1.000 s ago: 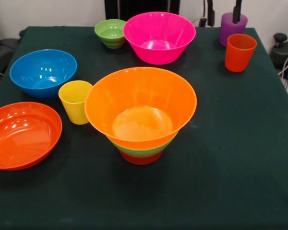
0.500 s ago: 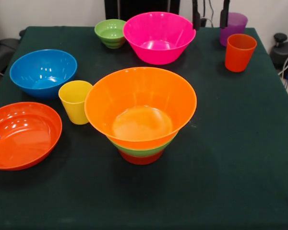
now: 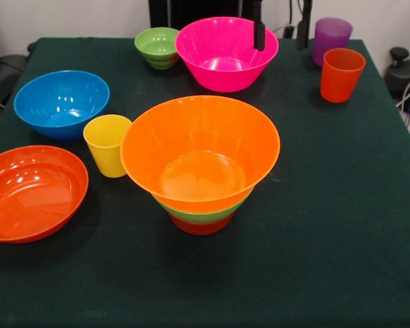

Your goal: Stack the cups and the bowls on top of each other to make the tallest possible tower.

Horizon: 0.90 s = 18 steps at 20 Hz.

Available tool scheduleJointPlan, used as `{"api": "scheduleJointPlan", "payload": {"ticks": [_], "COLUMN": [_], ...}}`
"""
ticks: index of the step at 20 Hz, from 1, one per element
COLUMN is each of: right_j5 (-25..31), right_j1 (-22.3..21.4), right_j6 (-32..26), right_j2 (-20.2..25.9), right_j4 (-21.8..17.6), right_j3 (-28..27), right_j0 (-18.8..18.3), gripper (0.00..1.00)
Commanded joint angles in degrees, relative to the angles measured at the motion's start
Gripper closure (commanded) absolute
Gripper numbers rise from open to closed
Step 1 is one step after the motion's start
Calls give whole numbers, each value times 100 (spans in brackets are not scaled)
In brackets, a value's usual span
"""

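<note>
Three nested bowls (image 3: 200, 164) (large yellow-orange topmost), all empty inside.

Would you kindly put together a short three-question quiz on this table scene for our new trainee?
1. True or false: the hand holds the purple cup.
2. Which bowl tops the tower? A blue, B large yellow-orange, C pink.
3. Fill in: the yellow cup stands between the tower and the ___ bowl.

Key: 1 false, the hand is open and empty. 2 B. 3 blue.
</note>
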Motion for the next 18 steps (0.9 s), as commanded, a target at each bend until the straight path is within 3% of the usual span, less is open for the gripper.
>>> {"api": "scheduleJointPlan", "payload": {"ticks": [1,6,18], "right_j5": [1423,1947,3440], "right_j1": [607,888,1960], "right_j6": [-1058,-1403,-2418], "right_j2": [409,643,1144], "right_j4": [96,87,-182], "right_j3": [-1232,-1926,-4183], "right_j0": [-193,-328,-455], "gripper": [0,0,0]}}
